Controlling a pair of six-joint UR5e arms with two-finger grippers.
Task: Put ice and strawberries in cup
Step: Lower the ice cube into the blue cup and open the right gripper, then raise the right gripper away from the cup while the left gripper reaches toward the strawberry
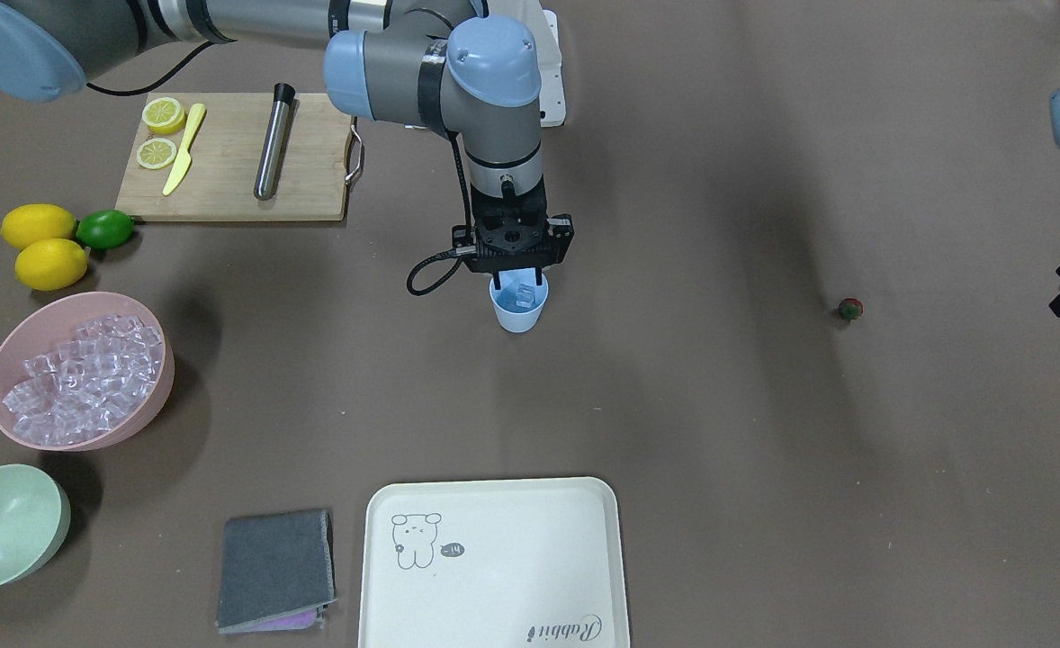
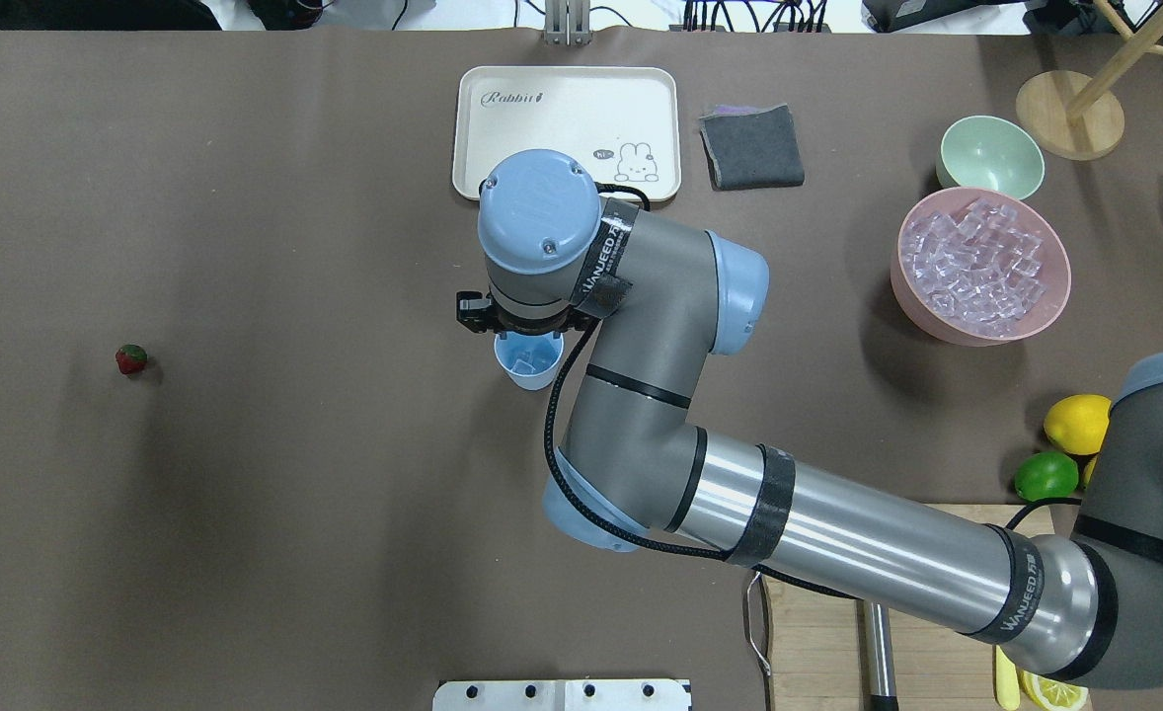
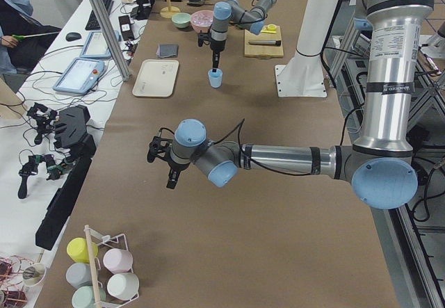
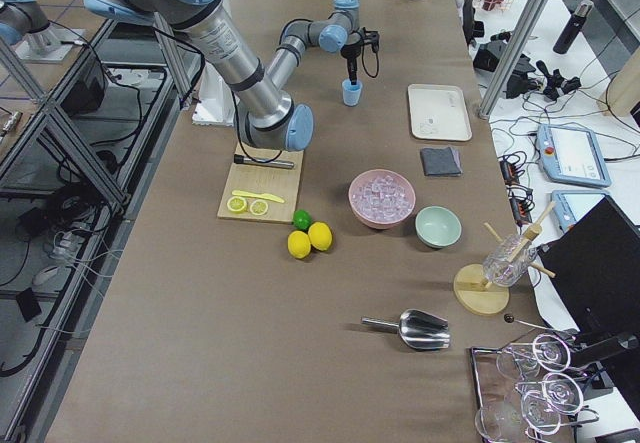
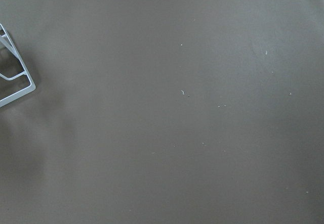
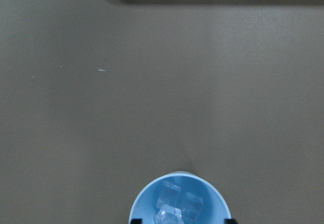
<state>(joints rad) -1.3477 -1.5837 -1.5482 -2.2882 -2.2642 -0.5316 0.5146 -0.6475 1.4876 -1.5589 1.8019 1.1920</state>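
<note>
- My right claw [image 1: 519, 277] is hanging spread open just above the cup [image 1: 518, 317], gripping nothing.
- Some ice [image 1: 525, 294] is lying inside the cup.
- The pile [image 1: 80, 378] is sitting in the bowl [image 1: 134, 418].
- The strawberry [image 1: 849, 310] is lying on the bench [image 1: 719, 405], well apart from the cup, on my left side.
- My left claw [image 3: 171, 181] is hanging over bare bench; I cannot tell whether it is released or clenched.

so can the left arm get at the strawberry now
Probably yes: the strawberry lies alone on bare table on that arm's side, and the right tool is away over the cup.
</note>
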